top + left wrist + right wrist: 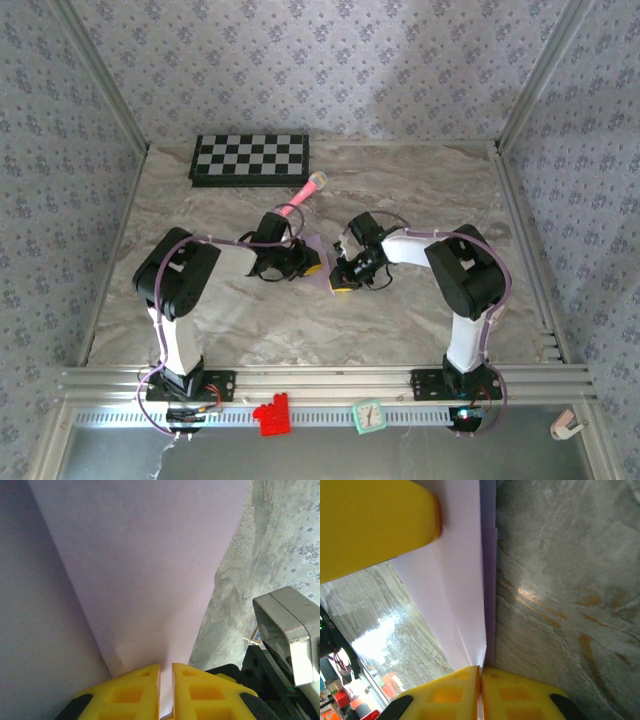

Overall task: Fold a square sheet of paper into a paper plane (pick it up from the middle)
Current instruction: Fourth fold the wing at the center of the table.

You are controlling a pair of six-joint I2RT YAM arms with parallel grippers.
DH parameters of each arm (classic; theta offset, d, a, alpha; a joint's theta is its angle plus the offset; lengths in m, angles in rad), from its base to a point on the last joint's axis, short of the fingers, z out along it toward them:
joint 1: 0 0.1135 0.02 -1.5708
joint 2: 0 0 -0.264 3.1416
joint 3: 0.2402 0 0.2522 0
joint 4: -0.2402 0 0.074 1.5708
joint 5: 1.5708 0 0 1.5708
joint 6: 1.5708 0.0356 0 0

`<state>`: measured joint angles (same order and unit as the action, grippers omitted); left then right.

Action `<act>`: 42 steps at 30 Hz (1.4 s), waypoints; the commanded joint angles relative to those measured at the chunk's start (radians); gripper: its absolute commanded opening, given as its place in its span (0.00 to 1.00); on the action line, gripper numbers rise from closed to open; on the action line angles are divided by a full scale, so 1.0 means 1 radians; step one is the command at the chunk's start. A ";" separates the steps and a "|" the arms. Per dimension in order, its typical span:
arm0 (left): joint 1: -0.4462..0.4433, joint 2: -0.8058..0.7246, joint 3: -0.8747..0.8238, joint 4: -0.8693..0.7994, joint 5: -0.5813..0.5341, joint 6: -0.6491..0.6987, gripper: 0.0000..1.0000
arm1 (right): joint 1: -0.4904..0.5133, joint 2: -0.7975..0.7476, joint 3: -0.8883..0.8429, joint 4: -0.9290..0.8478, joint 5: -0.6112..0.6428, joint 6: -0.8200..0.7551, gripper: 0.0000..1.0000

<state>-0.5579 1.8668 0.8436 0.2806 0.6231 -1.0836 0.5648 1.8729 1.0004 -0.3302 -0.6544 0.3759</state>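
Observation:
The pale-lavender sheet of paper (325,262), folded with creases, is held between both grippers at the table's middle. In the left wrist view the paper (150,570) spreads wide above my left gripper (166,690). Its yellow fingers are closed to a thin slit, and the paper runs through that slit. My right gripper (479,692) is shut tight on a folded edge of the paper (455,595), where creases meet. A yellow finger (370,525) of the left gripper lies against the sheet in the right wrist view. From above, the left gripper (316,264) and the right gripper (341,283) almost touch.
A black-and-white checkered board (250,158) lies at the back left. A pink toy microphone (303,195) lies just behind the left wrist. A red brick (271,414) and a small clock (367,415) sit on the front rail. The right arm's camera housing (290,630) is close beside the left gripper.

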 commanded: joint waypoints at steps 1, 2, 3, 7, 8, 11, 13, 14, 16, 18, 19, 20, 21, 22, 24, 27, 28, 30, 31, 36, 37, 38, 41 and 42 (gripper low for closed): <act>-0.002 -0.007 0.000 -0.019 -0.036 0.000 0.14 | 0.015 0.054 -0.020 -0.053 0.125 -0.017 0.13; -0.002 -0.009 -0.002 -0.024 -0.039 0.002 0.14 | 0.016 0.054 -0.020 -0.054 0.125 -0.015 0.13; -0.002 -0.010 -0.002 -0.030 -0.044 0.002 0.14 | 0.015 0.054 -0.020 -0.054 0.125 -0.015 0.13; 0.000 -0.017 -0.006 -0.034 -0.057 0.002 0.12 | 0.015 0.055 -0.020 -0.057 0.127 -0.015 0.13; -0.001 -0.017 -0.006 -0.038 -0.058 0.003 0.12 | 0.014 0.055 -0.020 -0.057 0.125 -0.015 0.13; 0.001 -0.014 -0.005 -0.043 -0.059 0.004 0.12 | 0.014 0.055 -0.019 -0.058 0.125 -0.014 0.14; 0.002 -0.007 0.000 -0.049 -0.056 0.007 0.12 | 0.014 0.054 -0.018 -0.057 0.125 -0.014 0.14; 0.001 -0.003 0.001 -0.052 -0.057 0.005 0.12 | 0.014 0.053 -0.018 -0.058 0.124 -0.014 0.15; 0.002 0.004 0.008 -0.064 -0.058 0.008 0.11 | 0.014 0.048 -0.022 -0.054 0.123 -0.011 0.15; 0.001 0.012 0.018 -0.093 -0.061 0.015 0.11 | 0.014 0.035 -0.023 -0.048 0.117 -0.006 0.16; 0.001 0.015 0.020 -0.103 -0.062 0.016 0.11 | 0.013 0.027 -0.026 -0.043 0.113 -0.001 0.17; 0.001 0.018 0.022 -0.113 -0.064 0.017 0.10 | 0.013 0.014 -0.027 -0.035 0.106 0.005 0.18; 0.001 0.021 0.025 -0.125 -0.066 0.023 0.10 | 0.012 -0.002 -0.030 -0.028 0.099 0.011 0.19; 0.002 0.024 0.029 -0.138 -0.068 0.026 0.10 | 0.010 -0.017 -0.032 -0.020 0.096 0.018 0.20; 0.002 0.029 0.031 -0.157 -0.072 0.030 0.10 | 0.002 -0.058 -0.031 -0.024 0.099 0.033 0.25; 0.002 0.035 0.034 -0.174 -0.075 0.034 0.10 | -0.007 -0.128 -0.040 -0.016 0.110 0.059 0.32; 0.002 0.037 0.036 -0.180 -0.077 0.035 0.10 | -0.007 -0.149 -0.044 -0.011 0.115 0.068 0.33; 0.003 0.043 0.044 -0.191 -0.075 0.038 0.10 | -0.005 -0.185 -0.049 0.000 0.128 0.087 0.34; 0.002 0.044 0.046 -0.193 -0.075 0.039 0.10 | -0.001 -0.193 -0.049 0.007 0.130 0.093 0.34; 0.001 0.049 0.053 -0.215 -0.081 0.039 0.09 | 0.034 -0.178 -0.019 0.033 0.107 0.107 0.26; 0.001 0.051 0.055 -0.221 -0.083 0.039 0.09 | 0.042 -0.164 -0.009 0.030 0.106 0.107 0.24; 0.002 0.052 0.058 -0.232 -0.086 0.039 0.09 | 0.050 -0.151 0.000 0.029 0.107 0.106 0.21; 0.001 0.055 0.064 -0.259 -0.094 0.039 0.09 | 0.073 -0.114 0.019 0.029 0.113 0.108 0.19; 0.002 0.055 0.064 -0.265 -0.098 0.039 0.08 | 0.077 -0.104 0.021 0.029 0.114 0.109 0.18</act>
<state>-0.5575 1.8797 0.9085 0.1215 0.5861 -1.0615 0.6277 1.7393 0.9920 -0.2939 -0.5522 0.4728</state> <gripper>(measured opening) 0.087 0.182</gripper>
